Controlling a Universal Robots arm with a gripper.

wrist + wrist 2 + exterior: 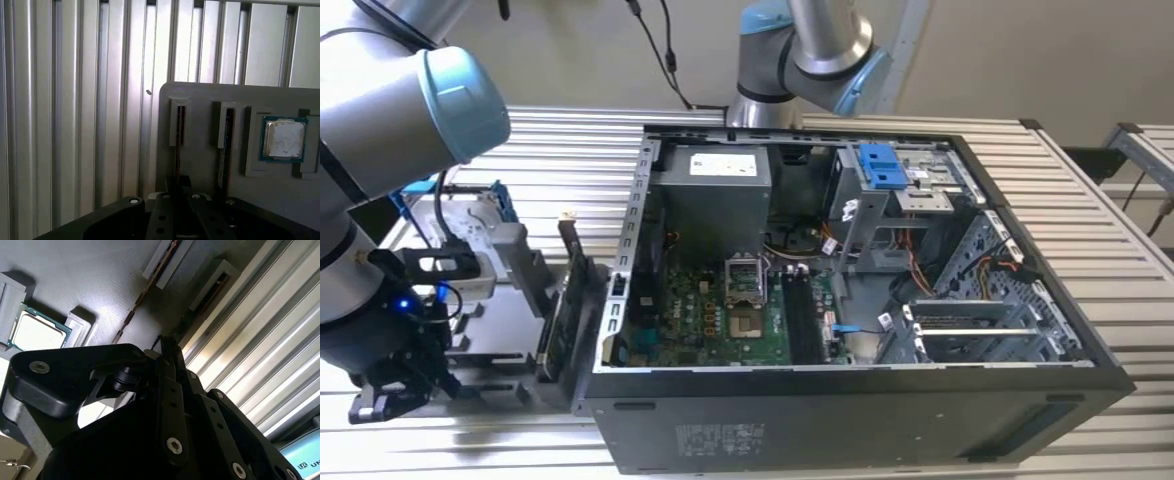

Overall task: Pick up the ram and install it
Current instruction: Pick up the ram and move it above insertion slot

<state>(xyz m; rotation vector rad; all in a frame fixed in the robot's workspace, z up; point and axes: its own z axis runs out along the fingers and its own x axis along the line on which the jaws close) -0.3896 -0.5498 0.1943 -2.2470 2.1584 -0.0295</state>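
Gripper (178,186) was at the ram (179,142), which stood on edge in the slot by the grey holder's (200,97) edge. Jaws were nearly closed; whether they had hold of the stick couldn't be told. Probably needed to lift the stick out next.

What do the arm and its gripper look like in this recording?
The arm has silver-grey tube sections and rounded light blue joint caps. Its wrist end is black, with a small blue light on it and a thin black cable close by. The gripper, in both wrist views, is matt black: flat linked bars studded with small silver screw heads.
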